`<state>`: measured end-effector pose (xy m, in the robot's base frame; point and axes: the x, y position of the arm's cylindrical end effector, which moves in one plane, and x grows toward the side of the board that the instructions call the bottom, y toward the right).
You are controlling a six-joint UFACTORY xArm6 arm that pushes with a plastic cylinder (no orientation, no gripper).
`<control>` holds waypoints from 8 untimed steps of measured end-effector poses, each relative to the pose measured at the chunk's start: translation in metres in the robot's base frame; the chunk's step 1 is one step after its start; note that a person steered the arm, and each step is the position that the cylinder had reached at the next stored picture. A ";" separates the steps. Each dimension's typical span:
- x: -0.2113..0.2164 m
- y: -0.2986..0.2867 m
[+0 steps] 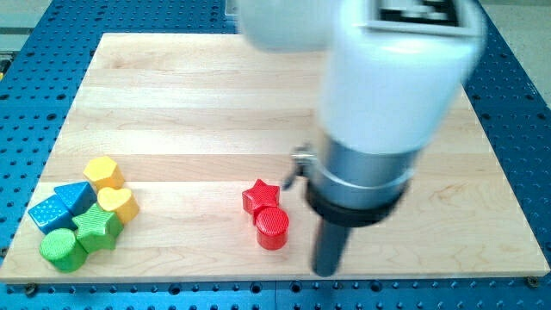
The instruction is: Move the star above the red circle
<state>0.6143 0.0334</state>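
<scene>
In the single camera view, my tip (325, 269) sits near the board's bottom edge, to the view's right of the red circle (273, 228) and apart from it. There are no jaws here to open or close, only a bare rod. The red star (260, 196) lies touching the red circle, just above it and slightly toward the view's left, so the star looks already placed, or very nearly. If any correction is needed, I judge it should be a light nudge on the star's left side, toward the view's right, to centre it over the circle, approached well clear of the circle so that does not shift. At the board's lower left is a tight cluster: a yellow block (103, 172), a yellow heart (118, 204), two blue blocks (62, 205), a green star (97, 228) and a green circle (61, 249). No containers show on the wooden board (198, 95).
</scene>
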 end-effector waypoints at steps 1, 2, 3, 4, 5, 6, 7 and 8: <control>-0.007 -0.035; -0.007 -0.035; -0.023 -0.035; -0.072 -0.035; -0.102 -0.035; -0.102 -0.035; -0.098 -0.028; -0.081 0.010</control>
